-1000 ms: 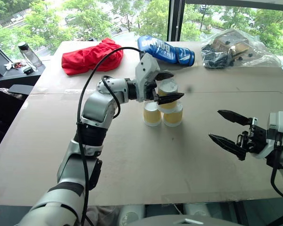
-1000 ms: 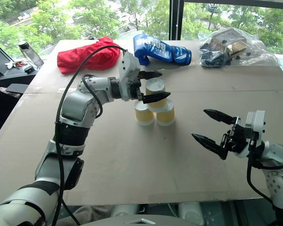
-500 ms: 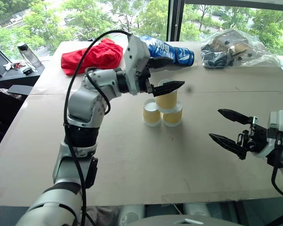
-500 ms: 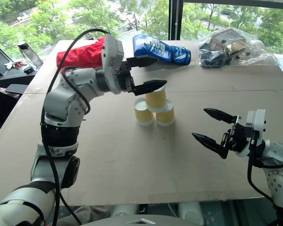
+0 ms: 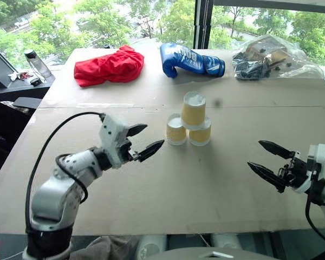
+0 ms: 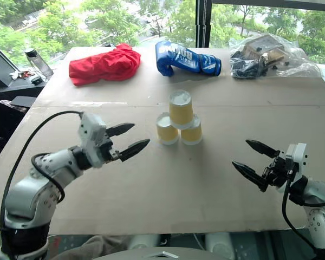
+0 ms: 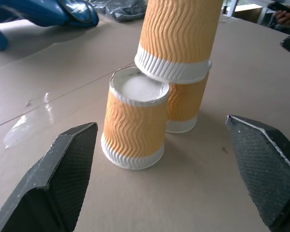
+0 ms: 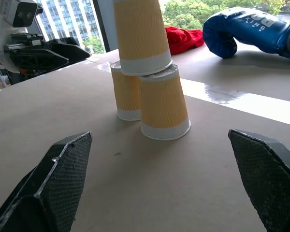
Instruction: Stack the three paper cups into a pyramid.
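We see the three cups (image 5: 188, 125) stacked as a pyramid near the middle of the table (image 5: 168, 184), a little toward its far edge: two stand upside down side by side, touching, and the third sits upside down across both. Our left end effector (image 5: 143, 142) hangs apart from them toward the left edge, fingers spread and empty. Our right end effector (image 5: 268, 161) hangs near the right edge, also spread and empty. A glove (image 5: 190, 59) lies at the far edge.
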Controlling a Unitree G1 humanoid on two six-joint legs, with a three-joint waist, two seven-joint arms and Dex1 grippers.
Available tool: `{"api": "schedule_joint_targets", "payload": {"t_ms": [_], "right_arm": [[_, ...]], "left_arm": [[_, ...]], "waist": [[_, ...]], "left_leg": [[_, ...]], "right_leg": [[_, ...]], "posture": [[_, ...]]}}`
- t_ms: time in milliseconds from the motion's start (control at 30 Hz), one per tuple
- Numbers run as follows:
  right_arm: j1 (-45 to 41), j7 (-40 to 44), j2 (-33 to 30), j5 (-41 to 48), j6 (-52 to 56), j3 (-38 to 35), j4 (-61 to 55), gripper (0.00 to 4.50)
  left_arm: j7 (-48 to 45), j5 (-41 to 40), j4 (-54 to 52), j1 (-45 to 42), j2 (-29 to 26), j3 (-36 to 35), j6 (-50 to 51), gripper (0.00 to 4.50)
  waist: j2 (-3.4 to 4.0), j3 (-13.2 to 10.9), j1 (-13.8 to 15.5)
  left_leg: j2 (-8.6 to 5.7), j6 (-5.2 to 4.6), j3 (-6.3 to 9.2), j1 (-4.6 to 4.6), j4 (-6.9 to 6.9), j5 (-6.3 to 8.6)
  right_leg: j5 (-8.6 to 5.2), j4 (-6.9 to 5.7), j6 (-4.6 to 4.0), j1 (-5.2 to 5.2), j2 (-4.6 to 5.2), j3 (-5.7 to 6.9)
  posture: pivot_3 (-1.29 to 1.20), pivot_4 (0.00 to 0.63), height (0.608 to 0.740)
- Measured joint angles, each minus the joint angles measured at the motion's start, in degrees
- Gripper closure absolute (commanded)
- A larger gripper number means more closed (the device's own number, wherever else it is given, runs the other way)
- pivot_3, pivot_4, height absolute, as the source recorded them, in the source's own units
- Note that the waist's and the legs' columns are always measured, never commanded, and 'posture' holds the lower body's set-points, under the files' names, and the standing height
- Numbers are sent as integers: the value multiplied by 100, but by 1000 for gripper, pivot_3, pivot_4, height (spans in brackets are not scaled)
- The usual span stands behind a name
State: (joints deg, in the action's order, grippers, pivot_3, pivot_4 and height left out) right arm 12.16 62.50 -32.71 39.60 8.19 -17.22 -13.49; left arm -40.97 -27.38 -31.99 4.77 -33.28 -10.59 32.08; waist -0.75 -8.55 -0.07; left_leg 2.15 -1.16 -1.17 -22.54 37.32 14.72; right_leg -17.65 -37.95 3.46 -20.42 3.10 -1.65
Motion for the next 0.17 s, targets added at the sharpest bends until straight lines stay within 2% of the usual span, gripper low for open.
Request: {"api": "schedule_joint_targets", "payload": {"t_ms": [100, 167], "right_arm": [[157, 69, 1, -165, -101, 37, 178, 0], [154, 69, -1, -188, -136, 37, 199, 0]], "left_arm": [[0, 358, 192, 697, 122, 243, -466, 106], [2, 501, 300, 866, 183, 321, -738, 106]], "waist": [[-2, -1, 22], [-3, -1, 21]], "left_leg": [[-3, -1, -1, 1, 4, 0], [0, 0, 1, 2, 5, 0]], "right_leg": [[1, -1, -4, 0, 4, 1], [4, -1, -9, 0, 2, 1]], "posture": [[0, 150, 740], [0, 150, 740]]}}
